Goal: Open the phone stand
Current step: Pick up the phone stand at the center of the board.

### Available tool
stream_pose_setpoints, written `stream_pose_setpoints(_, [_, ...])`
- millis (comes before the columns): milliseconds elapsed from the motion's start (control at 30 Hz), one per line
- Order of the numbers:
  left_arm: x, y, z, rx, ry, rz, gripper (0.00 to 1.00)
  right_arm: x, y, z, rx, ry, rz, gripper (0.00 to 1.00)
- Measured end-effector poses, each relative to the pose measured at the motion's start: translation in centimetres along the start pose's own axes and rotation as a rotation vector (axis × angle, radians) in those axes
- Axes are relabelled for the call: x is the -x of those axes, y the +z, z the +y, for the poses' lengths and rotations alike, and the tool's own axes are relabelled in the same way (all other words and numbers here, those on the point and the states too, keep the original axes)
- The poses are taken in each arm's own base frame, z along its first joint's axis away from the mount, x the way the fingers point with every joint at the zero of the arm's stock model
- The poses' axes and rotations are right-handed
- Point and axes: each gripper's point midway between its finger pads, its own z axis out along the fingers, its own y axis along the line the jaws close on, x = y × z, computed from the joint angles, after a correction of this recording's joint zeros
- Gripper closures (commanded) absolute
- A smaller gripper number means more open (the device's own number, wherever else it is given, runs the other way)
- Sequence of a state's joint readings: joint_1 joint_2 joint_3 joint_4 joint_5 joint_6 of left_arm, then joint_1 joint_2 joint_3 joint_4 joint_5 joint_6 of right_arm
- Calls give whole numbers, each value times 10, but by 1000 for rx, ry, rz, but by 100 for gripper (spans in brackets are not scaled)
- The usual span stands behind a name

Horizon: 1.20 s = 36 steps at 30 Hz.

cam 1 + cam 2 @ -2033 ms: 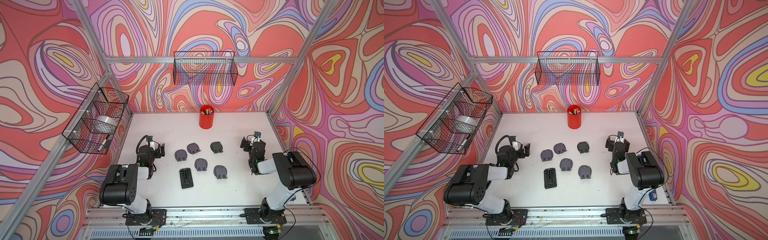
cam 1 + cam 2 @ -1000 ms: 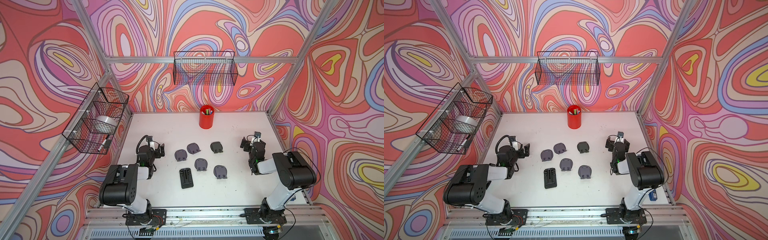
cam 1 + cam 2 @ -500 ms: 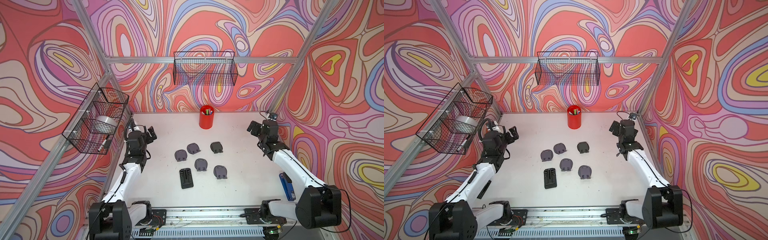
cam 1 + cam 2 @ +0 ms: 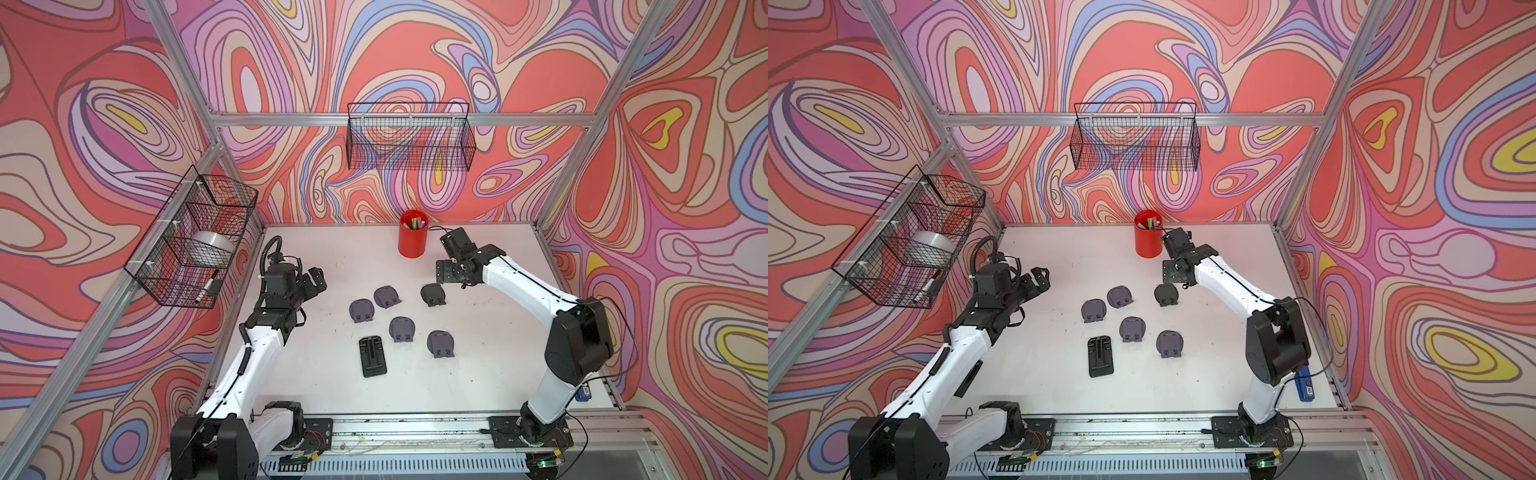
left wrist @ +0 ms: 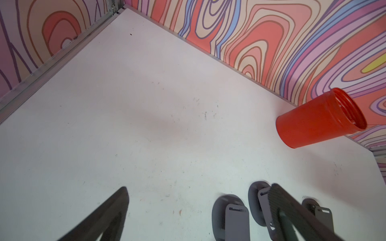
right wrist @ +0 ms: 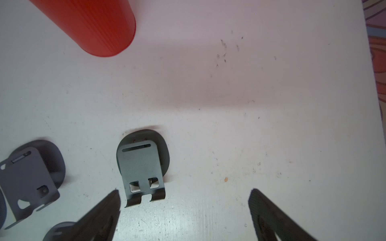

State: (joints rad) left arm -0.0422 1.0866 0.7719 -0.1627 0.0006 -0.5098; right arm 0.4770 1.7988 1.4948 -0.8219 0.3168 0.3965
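Fingers (image 6: 269, 215) spread wide on right gripper (image 6: 183, 192), by the stand (image 6: 142, 164) nearest the cup (image 6: 100, 27); left gripper (image 5: 198, 187) likewise gapes, empty.

Both arms reach inward over the scene, both tools spread wide and holding nothing.
The left arm (image 4: 257, 353) stretches forward from its base, white forearm rising to a black wrist, with the left tool (image 4: 312, 281) aimed toward the middle; in its wrist view the two fingers (image 5: 112, 208) stand well apart. The right arm (image 4: 524, 287) folds at a black elbow and reaches across, the right tool (image 4: 443, 274) tipped downward, its fingers (image 6: 269, 212) likewise parted, with nothing between them.
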Motion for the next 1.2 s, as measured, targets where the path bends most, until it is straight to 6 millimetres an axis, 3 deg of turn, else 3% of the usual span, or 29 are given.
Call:
stream_pose_setpoints(167, [-2,-7,-7,-22,8,5,0,-20,27,27,23,-74,96,6])
stream_pose_setpoints(367, [-5,-7,-7,-27,-1,17,0,-28,50,44,58,-111,164,6])
stream_pose_setpoints(667, [-6,-7,-9,-34,-8,22,0,-27,66,57,82,-130,195,9])
stream_pose_setpoints(1200, [-7,-7,-11,-41,-6,26,0,-43,80,58,78,-136,246,17])
